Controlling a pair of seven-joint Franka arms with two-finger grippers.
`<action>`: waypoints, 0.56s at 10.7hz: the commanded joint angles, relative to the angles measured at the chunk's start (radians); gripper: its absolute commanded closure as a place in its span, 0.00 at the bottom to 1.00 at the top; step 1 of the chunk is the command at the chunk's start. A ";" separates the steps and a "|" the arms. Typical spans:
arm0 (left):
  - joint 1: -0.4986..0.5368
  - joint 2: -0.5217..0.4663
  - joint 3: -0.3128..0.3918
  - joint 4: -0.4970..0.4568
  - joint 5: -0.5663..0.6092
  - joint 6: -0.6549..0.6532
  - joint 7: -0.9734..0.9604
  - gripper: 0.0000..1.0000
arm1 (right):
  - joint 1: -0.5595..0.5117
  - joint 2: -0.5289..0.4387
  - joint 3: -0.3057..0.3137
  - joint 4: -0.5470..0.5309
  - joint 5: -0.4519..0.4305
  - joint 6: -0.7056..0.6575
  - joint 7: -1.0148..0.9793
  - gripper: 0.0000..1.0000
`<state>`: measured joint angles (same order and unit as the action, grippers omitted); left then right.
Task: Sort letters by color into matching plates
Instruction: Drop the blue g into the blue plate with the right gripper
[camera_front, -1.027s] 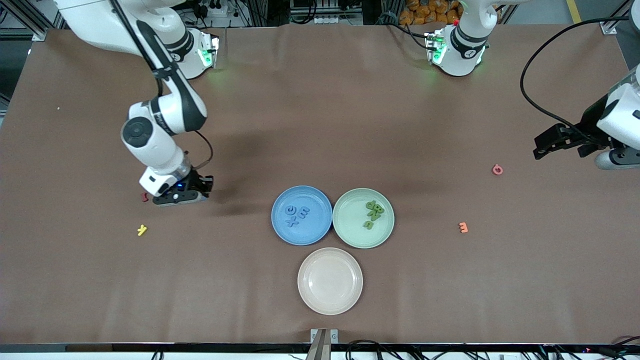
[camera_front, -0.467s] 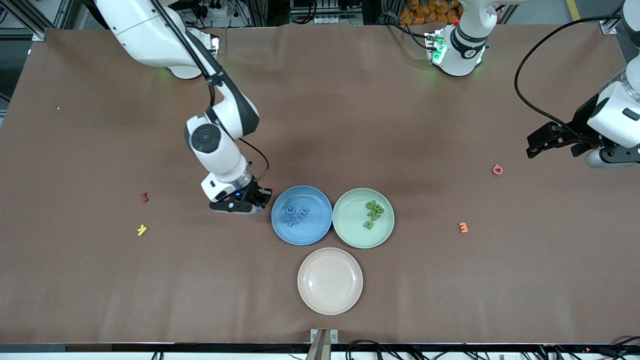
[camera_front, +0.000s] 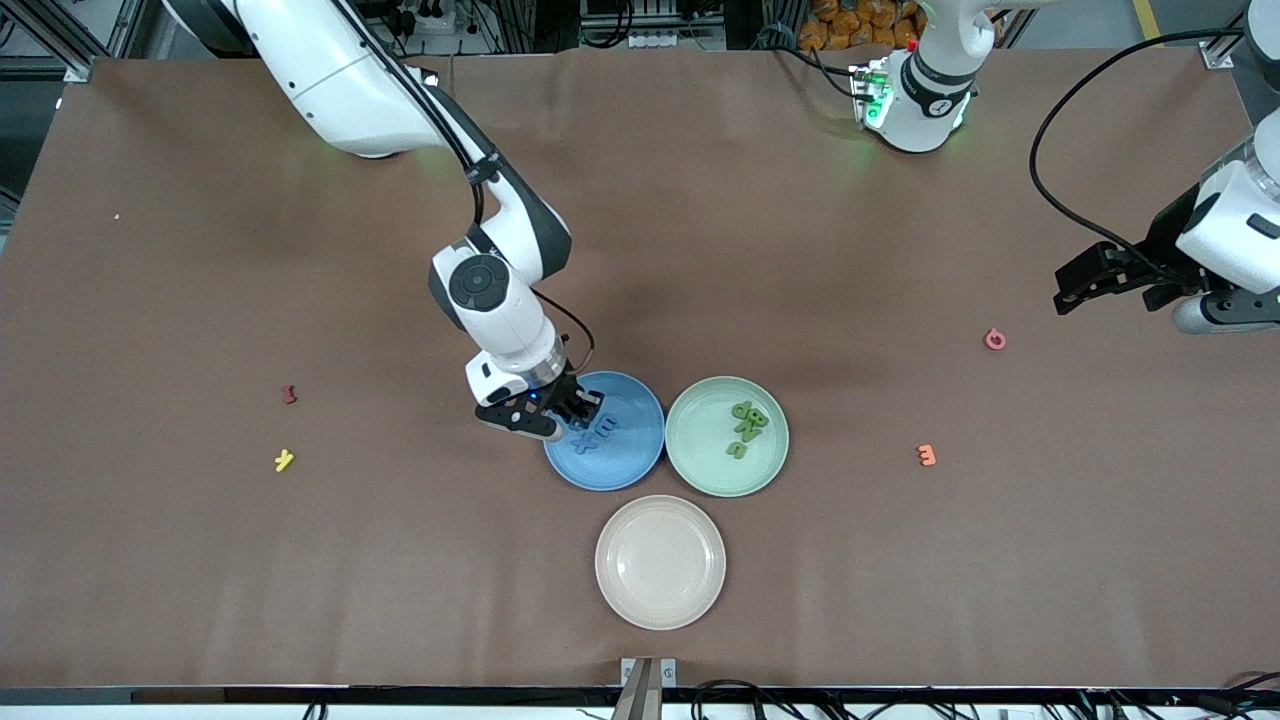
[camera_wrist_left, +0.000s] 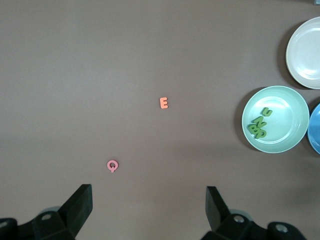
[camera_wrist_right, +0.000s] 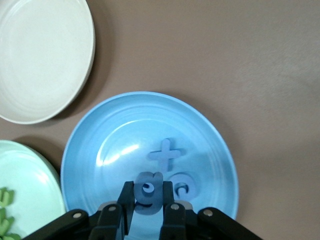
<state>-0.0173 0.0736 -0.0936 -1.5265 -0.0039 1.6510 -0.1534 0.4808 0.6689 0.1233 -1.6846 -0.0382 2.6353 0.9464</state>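
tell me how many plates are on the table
3: blue plate under the right gripper, green plate beside it toward the left arm's end, cream plate nearer the camera.

Blue plate (camera_front: 630, 462): medium blue, blue letters (camera_wrist_right: 165, 154); green plate (camera_front: 700, 440): pale mint, darker green letters (camera_front: 747, 424); third plate (camera_front: 660, 600): beige cream; loose pieces: pink (camera_front: 994, 339), orange (camera_front: 927, 455), yellow (camera_front: 284, 460), dark red (camera_front: 290, 394); table (camera_front: 200, 580): plain brown
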 joint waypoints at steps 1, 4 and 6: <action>0.010 -0.012 -0.006 -0.007 -0.010 -0.008 -0.014 0.00 | 0.010 0.044 -0.004 0.074 0.001 -0.012 0.118 0.66; 0.010 -0.012 -0.006 -0.007 -0.010 -0.007 -0.014 0.00 | -0.004 0.043 -0.007 0.069 -0.006 -0.017 0.017 0.00; 0.011 -0.009 -0.003 -0.007 -0.013 -0.004 -0.014 0.00 | -0.017 0.029 -0.016 0.065 -0.009 -0.064 -0.038 0.00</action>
<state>-0.0158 0.0738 -0.0936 -1.5269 -0.0039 1.6510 -0.1542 0.4821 0.6950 0.1105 -1.6407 -0.0412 2.6235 0.9814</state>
